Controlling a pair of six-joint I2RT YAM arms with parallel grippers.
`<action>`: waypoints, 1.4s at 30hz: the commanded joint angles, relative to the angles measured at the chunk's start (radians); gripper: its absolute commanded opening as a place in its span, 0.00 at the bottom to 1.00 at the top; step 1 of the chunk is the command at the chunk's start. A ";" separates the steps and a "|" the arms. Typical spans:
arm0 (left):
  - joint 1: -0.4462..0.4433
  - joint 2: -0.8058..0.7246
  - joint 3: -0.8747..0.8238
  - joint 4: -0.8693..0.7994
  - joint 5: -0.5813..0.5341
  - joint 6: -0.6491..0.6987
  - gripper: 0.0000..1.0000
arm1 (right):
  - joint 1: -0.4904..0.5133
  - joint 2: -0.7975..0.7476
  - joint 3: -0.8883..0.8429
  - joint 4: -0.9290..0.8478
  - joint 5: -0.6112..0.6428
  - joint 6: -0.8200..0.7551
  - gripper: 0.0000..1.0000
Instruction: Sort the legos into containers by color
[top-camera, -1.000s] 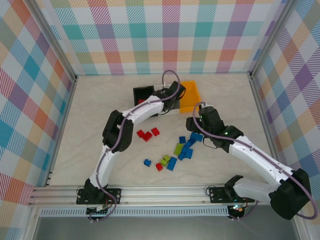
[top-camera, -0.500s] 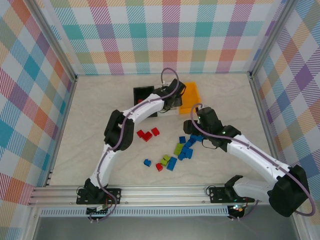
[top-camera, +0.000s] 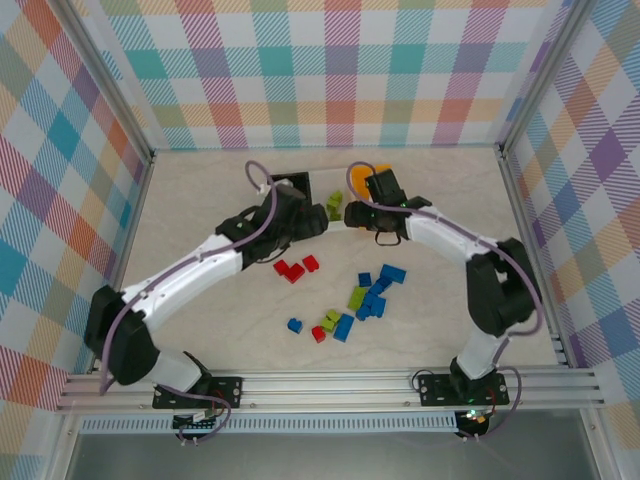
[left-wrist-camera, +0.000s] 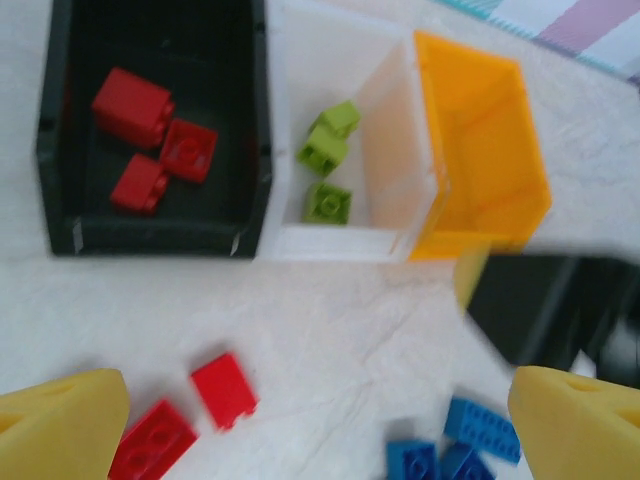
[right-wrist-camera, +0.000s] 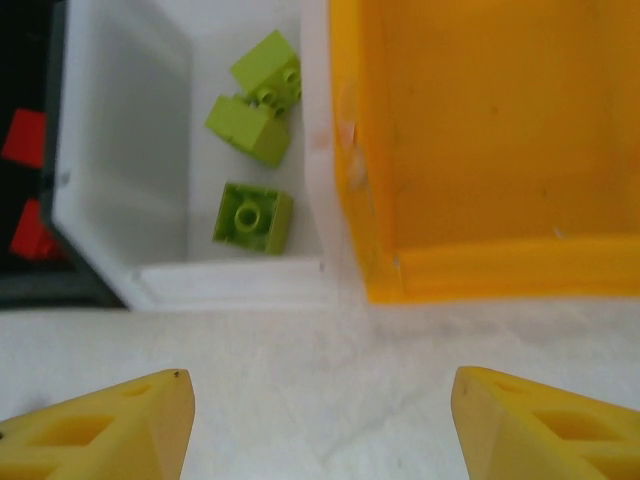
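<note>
Withdrawn from the white bin (left-wrist-camera: 300, 70), the left gripper (left-wrist-camera: 320, 430) is now seen spread wide and empty. The right gripper (right-wrist-camera: 325, 430), brought up to the orange bin (right-wrist-camera: 480, 130), is likewise released. Green legos (right-wrist-camera: 255, 215) are seen in the white bin. From above, the orange bin is mostly covered by the right arm (top-camera: 440, 235).

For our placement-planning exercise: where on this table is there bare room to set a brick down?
Bare table lies between the black bin and the left wall, and between the orange bin and the right wall. Crowded: the middle, strewn with loose bricks.
</note>
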 joint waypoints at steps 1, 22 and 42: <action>-0.006 -0.101 -0.121 -0.052 0.016 -0.029 0.98 | -0.035 0.074 0.086 0.033 -0.036 -0.021 0.70; -0.002 -0.289 -0.313 -0.137 -0.052 -0.046 1.00 | 0.011 0.239 0.224 0.028 -0.145 0.016 0.69; 0.041 -0.392 -0.337 -0.268 -0.148 -0.075 1.00 | 0.260 0.062 0.031 -0.102 -0.081 -0.091 0.64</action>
